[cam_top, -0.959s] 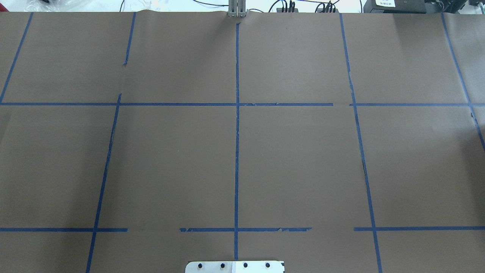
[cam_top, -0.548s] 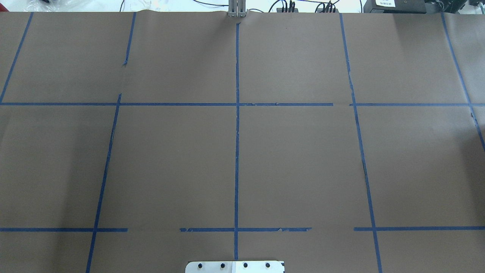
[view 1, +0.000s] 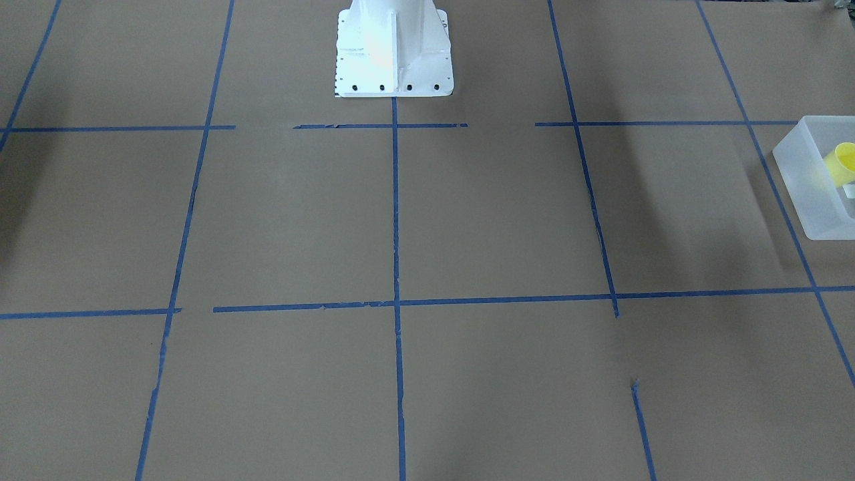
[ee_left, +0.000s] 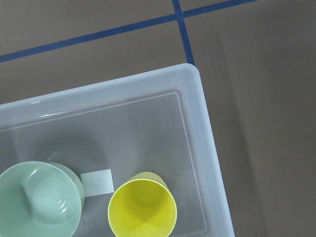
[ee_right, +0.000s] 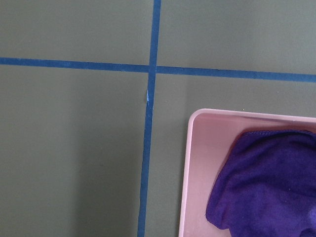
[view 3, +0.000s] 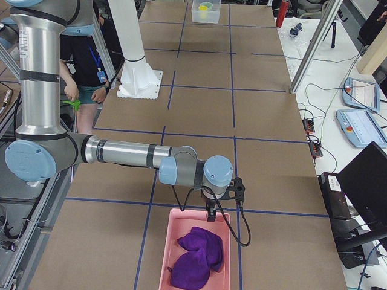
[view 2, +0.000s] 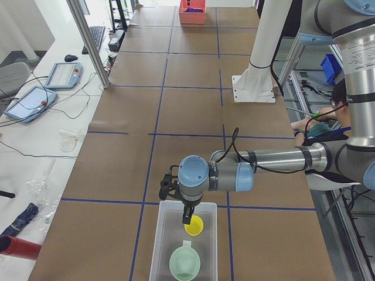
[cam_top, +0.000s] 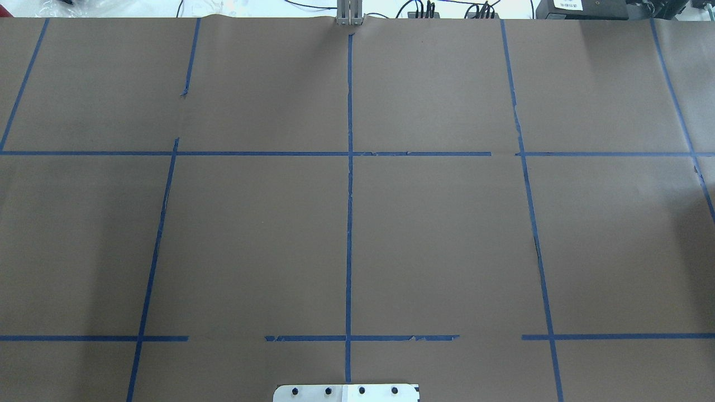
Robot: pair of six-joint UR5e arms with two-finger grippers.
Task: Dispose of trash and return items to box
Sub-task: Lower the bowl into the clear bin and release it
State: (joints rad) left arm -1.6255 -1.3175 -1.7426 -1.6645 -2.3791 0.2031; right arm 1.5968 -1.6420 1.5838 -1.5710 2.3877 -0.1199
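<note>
Yellow tapered plastic cup (ee_left: 142, 205): upright in the translucent frosted-white rectangular plastic bin (ee_left: 198, 123), just below the left gripper (view 2: 187, 221).
Left gripper: points straight down over the bin; whether its fingers are apart or together cannot be told.
Left arm: forearm level across the table, wrist bent down.
Frosted bin: holds the cup, a pale mint-green round plastic bowl (ee_left: 39, 197) beside it, and a small white label (ee_left: 97, 181).
Right gripper (view 3: 211, 216): hangs over the pink plastic bin (view 3: 166, 254); finger state cannot be told.
Pink bin: holds a crumpled purple cloth (view 3: 196, 257).
</note>
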